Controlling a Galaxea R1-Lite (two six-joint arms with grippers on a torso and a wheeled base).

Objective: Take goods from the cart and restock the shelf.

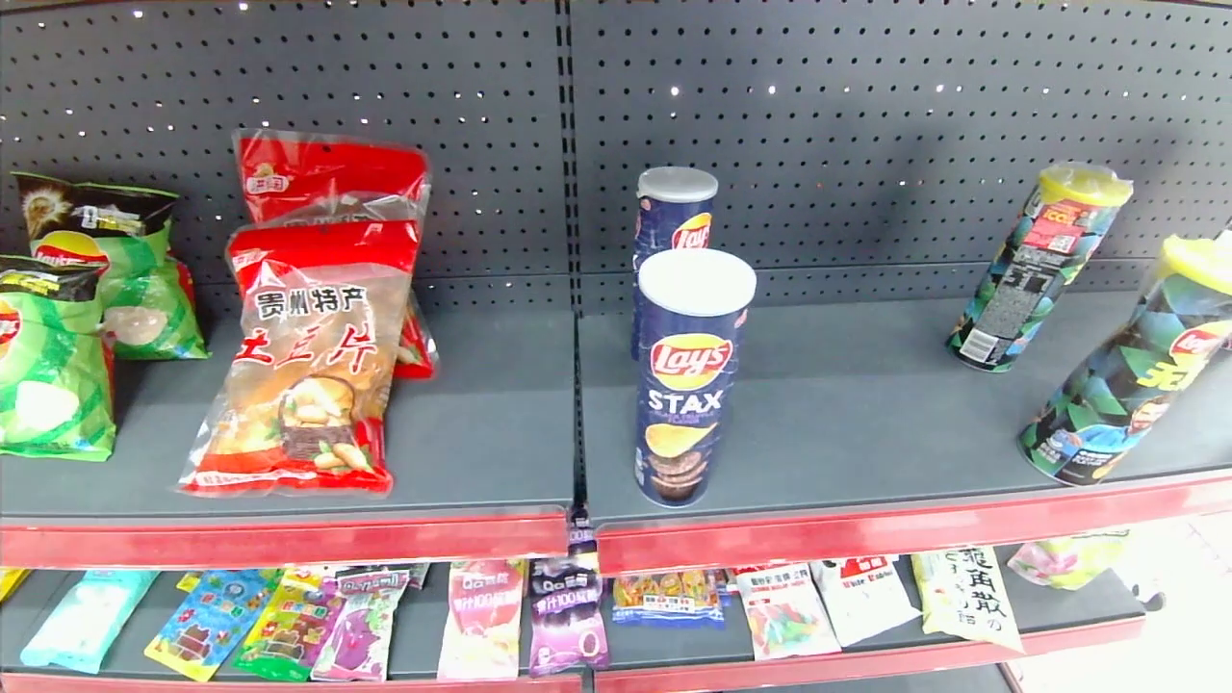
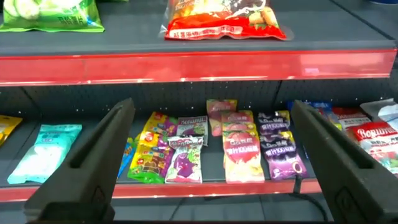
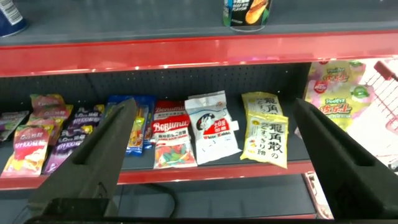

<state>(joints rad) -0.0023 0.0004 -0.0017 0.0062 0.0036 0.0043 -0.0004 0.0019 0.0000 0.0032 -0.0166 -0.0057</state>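
Head view: blue chip can on shelf | left end effector spread | right end effector spread

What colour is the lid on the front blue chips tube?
White; the lid on the front blue tube shows best in the head view.

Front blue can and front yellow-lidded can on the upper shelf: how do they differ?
Lid: front blue can white, front yellow-lidded can yellow. Body: the blue can is dark blue, the yellow-lidded can green-leaf patterned. Place: the blue can stands near the upper shelf's middle seam, the yellow-lidded can at its right end. Both are tall lidded tubes close to the shelf's front edge.
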